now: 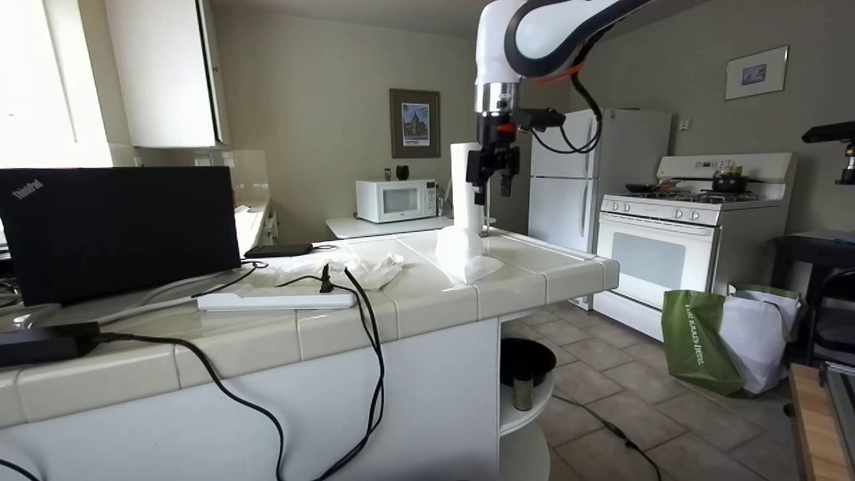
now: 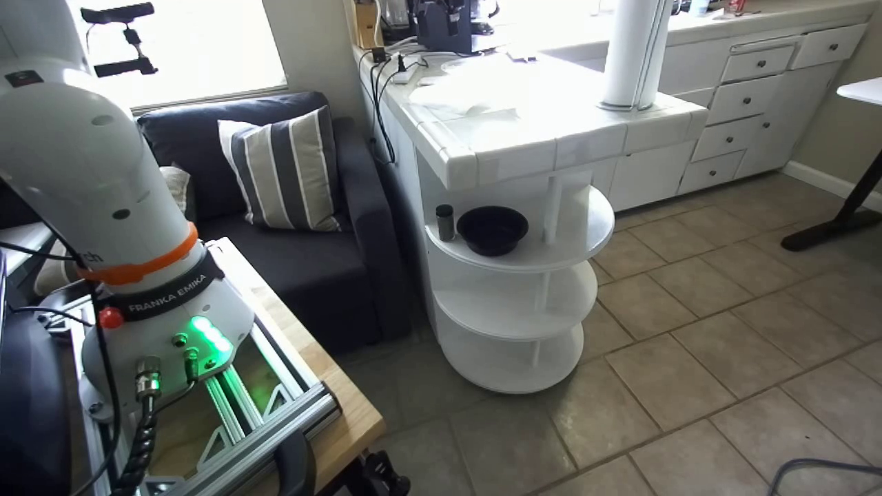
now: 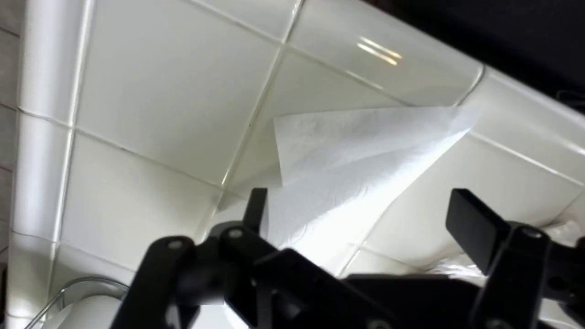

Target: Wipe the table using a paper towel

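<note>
The paper towel roll stands upright near the end of the table, a white tiled counter. The roll and the counter also show in an exterior view. A loose white sheet end hangs off the roll and lies across the tiles toward the counter edge. The sheet spreads below the fingers in the wrist view, with a folded corner; part of the roll shows at bottom left. My gripper is open and empty, pointing down above the sheet. The fingers are wide apart.
A wire holder supports the roll. Crumpled plastic, a white power strip, black cables and a dark laptop are on the counter. A black bowl sits on the shelf below. A stove stands behind.
</note>
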Robot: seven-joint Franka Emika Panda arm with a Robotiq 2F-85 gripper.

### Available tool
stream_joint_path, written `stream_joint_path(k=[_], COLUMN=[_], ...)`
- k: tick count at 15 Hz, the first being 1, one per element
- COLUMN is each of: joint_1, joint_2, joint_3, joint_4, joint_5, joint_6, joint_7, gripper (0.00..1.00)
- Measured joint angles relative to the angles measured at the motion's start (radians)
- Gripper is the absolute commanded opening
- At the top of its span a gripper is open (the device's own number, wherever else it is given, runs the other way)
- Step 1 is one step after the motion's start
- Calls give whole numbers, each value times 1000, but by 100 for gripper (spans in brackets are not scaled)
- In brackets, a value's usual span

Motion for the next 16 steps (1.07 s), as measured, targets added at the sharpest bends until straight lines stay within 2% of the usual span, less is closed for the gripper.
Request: stream_joint_path(k=[5, 11, 12, 13, 15, 16], joint_1=[20, 39, 39, 40, 45, 49], joint_2=[189, 340, 358, 376, 408, 423], joint_3=[-25, -65, -70, -74, -82, -86], joint_4=[154, 286, 301, 316, 339, 351], joint_5=[-15, -12, -11, -10, -9, -7], joint_6=[20, 24, 24, 24, 24, 23], joint_7=[110, 172, 176, 183, 195, 198], gripper=[100, 100, 97, 75, 70, 63])
